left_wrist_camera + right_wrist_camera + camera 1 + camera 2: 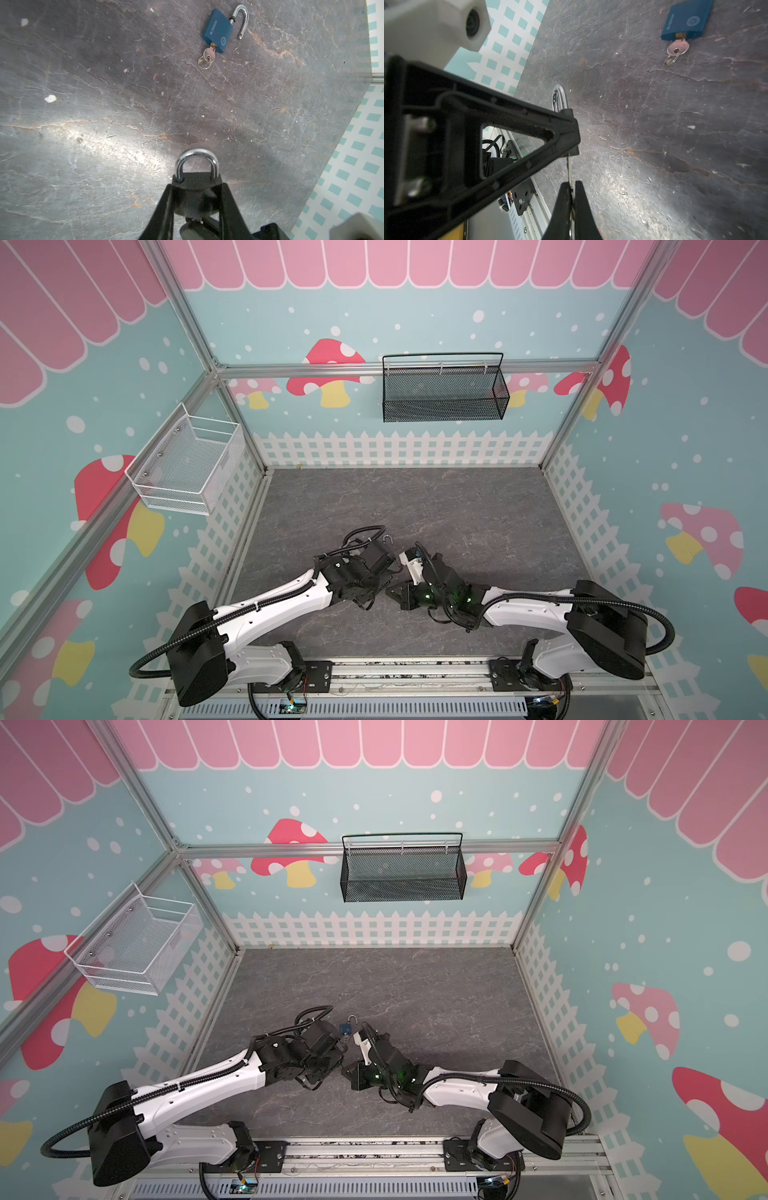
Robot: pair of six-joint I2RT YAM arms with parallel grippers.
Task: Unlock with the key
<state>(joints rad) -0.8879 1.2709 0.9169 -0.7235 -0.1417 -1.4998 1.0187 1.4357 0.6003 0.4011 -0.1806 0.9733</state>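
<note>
A black padlock [197,179] with a silver shackle [196,158], both legs seated in the body, is held above the grey tabletop. My left gripper [197,187] is shut on the padlock's body, one finger on each side. In the right wrist view one left finger [529,133] covers most of the body, and only the shackle [559,97] sticks out. My right gripper [572,185] is shut on a thin silver key [569,168], seen edge-on. The key's blade reaches up to the underside of the padlock. In both top views the two grippers meet at mid-table near the front.
A blue padlock [218,31] [345,1028] lies flat on the table just beyond the grippers, its shackle [242,18] swung open and its own key [209,53] with a ring in it. A white wire basket [187,464] hangs on the left wall, a black mesh basket [442,391] on the back wall.
</note>
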